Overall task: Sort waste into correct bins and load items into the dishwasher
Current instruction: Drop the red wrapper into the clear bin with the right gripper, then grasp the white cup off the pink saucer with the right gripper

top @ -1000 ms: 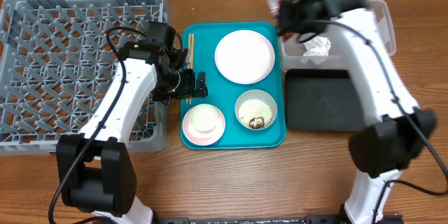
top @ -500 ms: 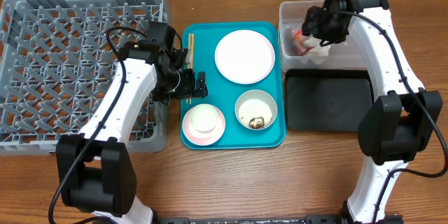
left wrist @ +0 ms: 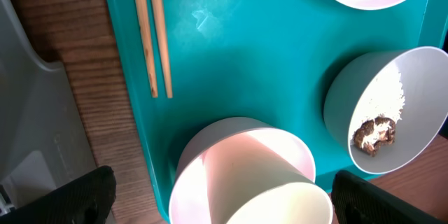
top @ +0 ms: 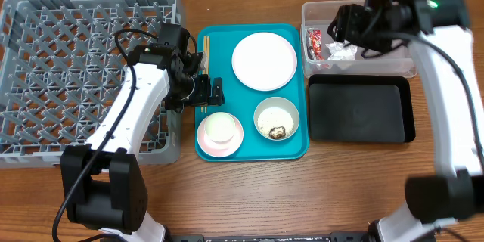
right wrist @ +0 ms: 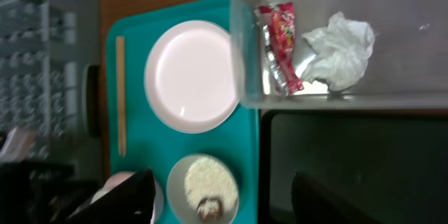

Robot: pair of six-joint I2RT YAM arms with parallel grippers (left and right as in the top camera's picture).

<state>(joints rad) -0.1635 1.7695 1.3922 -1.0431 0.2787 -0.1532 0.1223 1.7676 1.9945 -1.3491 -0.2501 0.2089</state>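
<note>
The red wrapper [top: 314,43] [right wrist: 283,45] and the white tissue [top: 342,51] [right wrist: 339,49] lie in the clear tub [top: 393,66]. My right gripper [top: 344,30] [right wrist: 224,199] hovers open above the tub, holding nothing. The black tray [top: 363,110] sits in front of the tub. On the teal tray [top: 249,147] are the plate [top: 264,60], the bowl [top: 277,118] with rice and a brown lump [left wrist: 374,134], the cup [top: 219,127] [left wrist: 245,168] on its saucer [top: 236,141], and the chopsticks [top: 205,53] [left wrist: 150,35]. My left gripper [top: 209,91] [left wrist: 224,203] hangs wide open just above the cup.
The grey dish rack [top: 76,68] fills the left side, a little apart from the teal tray. My left arm reaches across the rack's right wall. Bare wooden table shows in front of the trays.
My right gripper opened and let the red wrapper drop into the clear tub, then drew back to the right. The left arm has not moved.
</note>
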